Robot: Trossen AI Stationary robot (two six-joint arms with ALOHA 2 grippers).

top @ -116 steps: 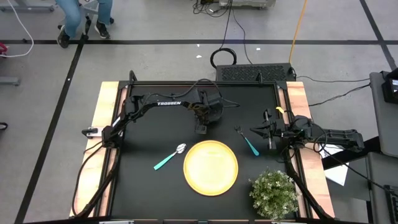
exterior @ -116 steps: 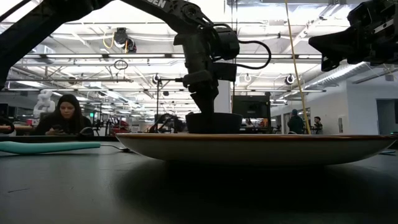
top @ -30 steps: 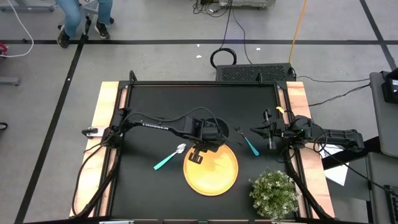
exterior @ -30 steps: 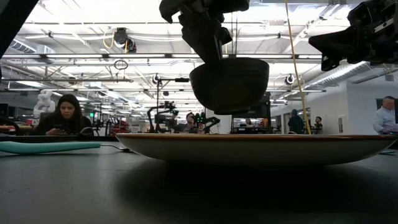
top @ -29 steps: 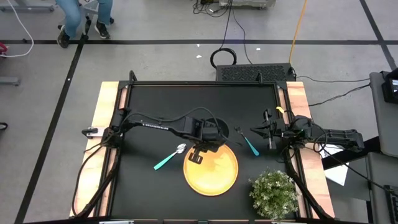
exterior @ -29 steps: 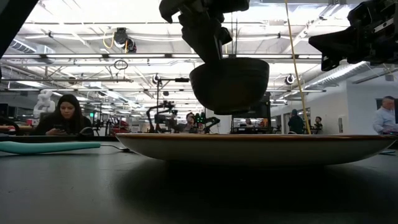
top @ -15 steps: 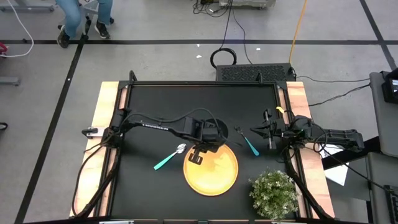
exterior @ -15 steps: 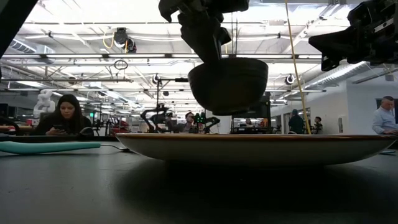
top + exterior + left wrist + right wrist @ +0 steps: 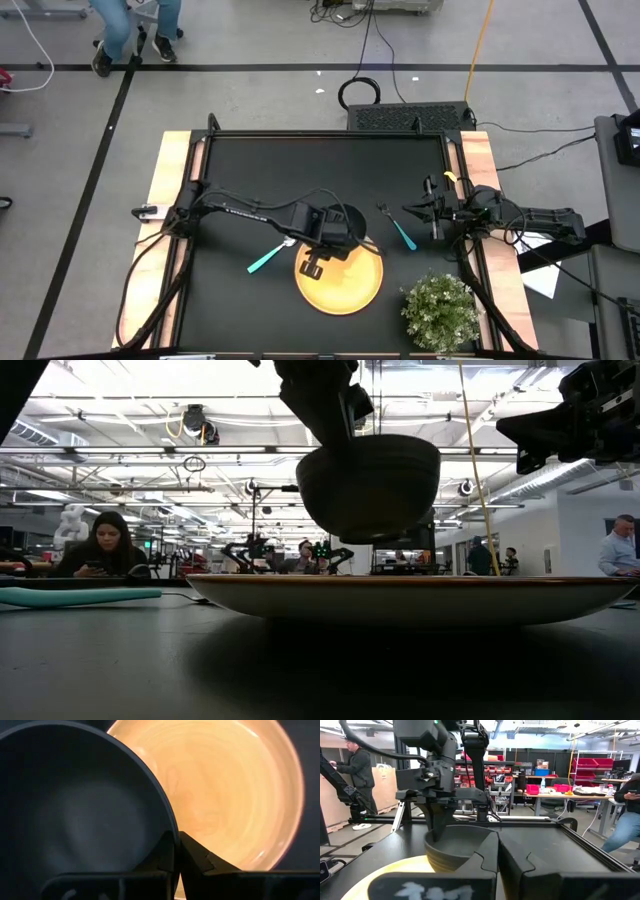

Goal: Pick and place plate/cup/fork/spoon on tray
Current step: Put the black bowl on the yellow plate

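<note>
We have the left pincer (image 9: 330, 235) clamped on the cup's (image 9: 367, 480) rim, cup hanging clear above the tray (image 9: 345, 285), over its far-left edge. Not set down yet. Spoon (image 9: 264, 260) lies on the surface just left of the tray, fork (image 9: 398, 229) off the tray's far-right side, both untouched. Right pincer (image 9: 411, 211) is clenched empty, parked right of the tray near the fork. So nothing placed; cup, spoon and fork all remain.

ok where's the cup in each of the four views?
High: cup under the left gripper, over the tray's far edge.
Low: top centre, held clear above the tray.
Left wrist: fills the left side, rim pinched.
Right wrist: centre-left.
Shared landmark: the yellow tray.
</note>
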